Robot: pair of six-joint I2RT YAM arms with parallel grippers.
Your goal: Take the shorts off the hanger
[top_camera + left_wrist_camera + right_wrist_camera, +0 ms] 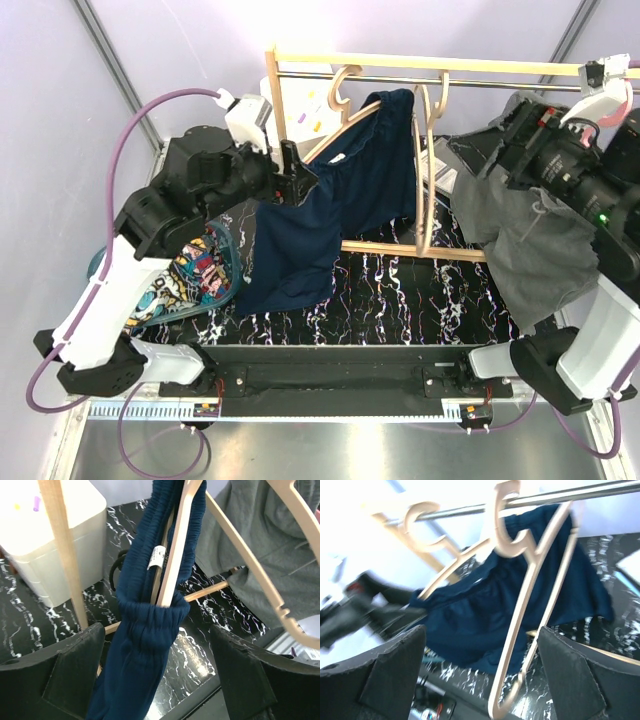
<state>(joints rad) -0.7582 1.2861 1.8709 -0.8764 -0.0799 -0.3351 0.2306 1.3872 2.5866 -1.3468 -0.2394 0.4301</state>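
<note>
Navy shorts [340, 200] hang from a wooden hanger [342, 128] hooked on the rail [480, 84], their waistband bunched around the hanger's lower left end. The left gripper [295, 180] sits below the rail's left end with its fingers [70, 675] spread wide. The navy cloth passes between them with a gap on each side, and nothing is pinched. Right of that, under the middle of the rail, hangs an empty hanger [530, 580]. The right gripper [482, 645] faces it, jaws fully apart and holding nothing. Grey shorts [530, 250] droop below the rail's right end, partly under the right arm; what carries them I cannot tell. Cartoon-print shorts [200, 265] lie in a teal basket, under the left arm.
</note>
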